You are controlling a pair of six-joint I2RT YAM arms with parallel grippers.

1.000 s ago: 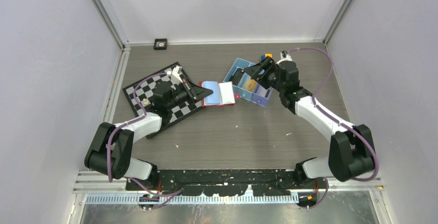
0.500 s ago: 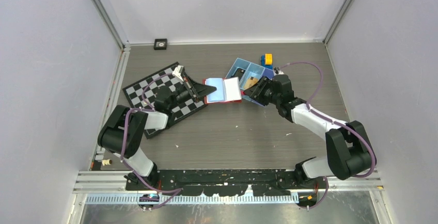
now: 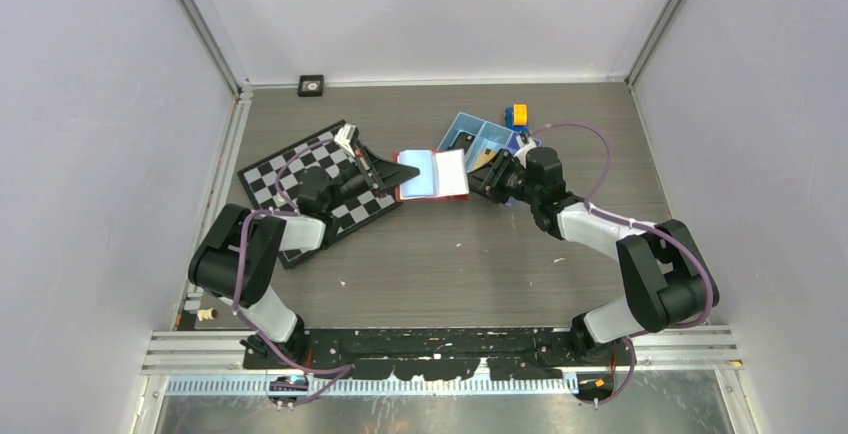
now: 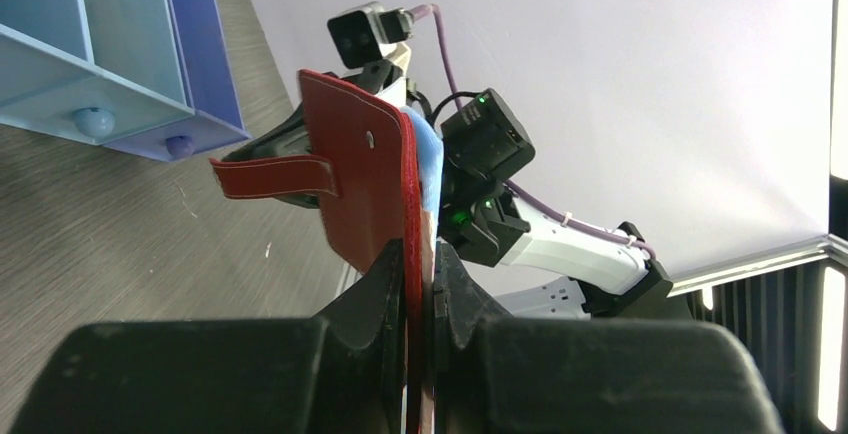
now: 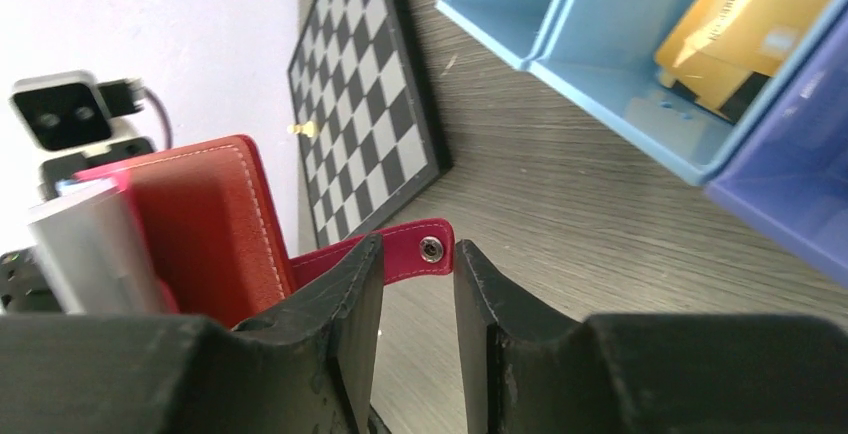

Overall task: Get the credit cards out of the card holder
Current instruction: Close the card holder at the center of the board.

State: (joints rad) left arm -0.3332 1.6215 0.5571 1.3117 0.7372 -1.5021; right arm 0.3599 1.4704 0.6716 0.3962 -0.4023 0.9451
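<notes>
- While the left gripper (image 4: 418, 264) pinches one red cover of the card holder (image 3: 430, 175) along its edge, the holder stands open like a book just off the corner of the chessboard (image 3: 290, 179), with its pale blue lining facing up to the top camera.
- That grip looks meant to anchor the holder, so that a card can be drawn out without dragging the whole thing across the table (image 3: 450, 254).
- Its fingers (image 4: 385, 284) are closed tight on the red cover, which runs straight up between them in the left wrist view.
- On the other side, the right gripper (image 5: 418, 254) sits low, just beside the holder's free half and between it and the blue tray (image 3: 470, 132).
- Its jaws stand part-way apart, and the snap tab (image 5: 415, 251) shows in the gap between them. Whether either finger touches the tab I cannot tell, and nothing looks clamped.
- The holder's greyish-white stack of plastic sleeves shows at the left of the right wrist view, with no card seen sticking out.
- An orange-gold card (image 5: 740, 24) lies in a compartment of the tray, which I judge to be the drop-off place.
- Reaching any card still inside likely calls for the right jaws to line up with the sleeves rather than the tab.
</notes>
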